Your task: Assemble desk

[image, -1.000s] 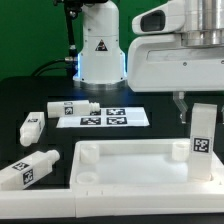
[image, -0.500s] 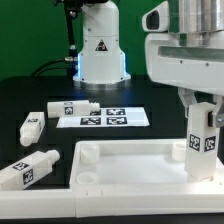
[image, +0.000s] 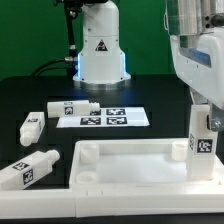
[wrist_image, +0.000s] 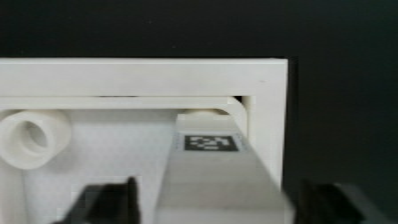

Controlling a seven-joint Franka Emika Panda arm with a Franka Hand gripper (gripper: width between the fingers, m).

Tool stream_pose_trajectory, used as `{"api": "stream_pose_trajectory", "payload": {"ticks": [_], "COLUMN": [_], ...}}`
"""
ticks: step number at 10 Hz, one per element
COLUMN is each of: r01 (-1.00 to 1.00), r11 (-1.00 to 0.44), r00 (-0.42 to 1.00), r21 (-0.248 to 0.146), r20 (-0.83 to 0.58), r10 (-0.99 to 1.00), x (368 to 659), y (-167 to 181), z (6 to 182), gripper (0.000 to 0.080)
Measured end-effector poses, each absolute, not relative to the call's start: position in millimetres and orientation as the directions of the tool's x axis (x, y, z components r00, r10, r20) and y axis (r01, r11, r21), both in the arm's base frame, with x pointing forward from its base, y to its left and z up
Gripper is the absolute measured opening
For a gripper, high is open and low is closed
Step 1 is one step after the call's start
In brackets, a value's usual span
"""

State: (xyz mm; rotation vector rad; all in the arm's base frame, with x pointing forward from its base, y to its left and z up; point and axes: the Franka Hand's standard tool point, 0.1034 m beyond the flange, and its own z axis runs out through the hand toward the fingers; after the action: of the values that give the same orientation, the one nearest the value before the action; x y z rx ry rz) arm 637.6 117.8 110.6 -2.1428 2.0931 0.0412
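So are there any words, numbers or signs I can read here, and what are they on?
No words or numbers can be read anywhere.
Robot base: a black triangle sign, its inside too small to read.
Marker board, upright leg, back leg, front leg: square black-and-white patterns, not letters.
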Motion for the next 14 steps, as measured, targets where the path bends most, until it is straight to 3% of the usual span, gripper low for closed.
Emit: {"api": "stream_pose_trajectory", "payload": {"ticks": [1, 2, 6, 8, 11, 13, 14], "r01": [-0.973, -0.918, -0.784, -0.553, -0.542, -0.623, -0.720], "r11": [-0.207, -0.379, -0.608, -0.827, -0.833, -0.774, -0.687], "r00": [0.216, 0.388, 0.616, 0.824, 0.829, 0.771, 0.687], "r21": [-0.103, -0.116, -0.128, -0.102, -0.109, -0.109, -0.092], "r20": [-0.092, -0.064, -0.030, 0.078, 0.097, 0.080, 0.040], "r10": [-0.972, -0.919, -0.788, -0.561, -0.552, -0.632, -0.725], "x": [637.3, 637.3, 637.5, 643.7, 644.8, 643.4, 643.4], "y": [116.8, 118.6, 117.4, 117.6, 121.7, 117.9, 113.0], "z": [110.0, 109.8, 109.7, 111.8, 111.2, 110.6, 111.6], "gripper": [0.0548, 0.0628, 0.0648, 0.0649, 0.0635, 0.0302, 0.0296]}}
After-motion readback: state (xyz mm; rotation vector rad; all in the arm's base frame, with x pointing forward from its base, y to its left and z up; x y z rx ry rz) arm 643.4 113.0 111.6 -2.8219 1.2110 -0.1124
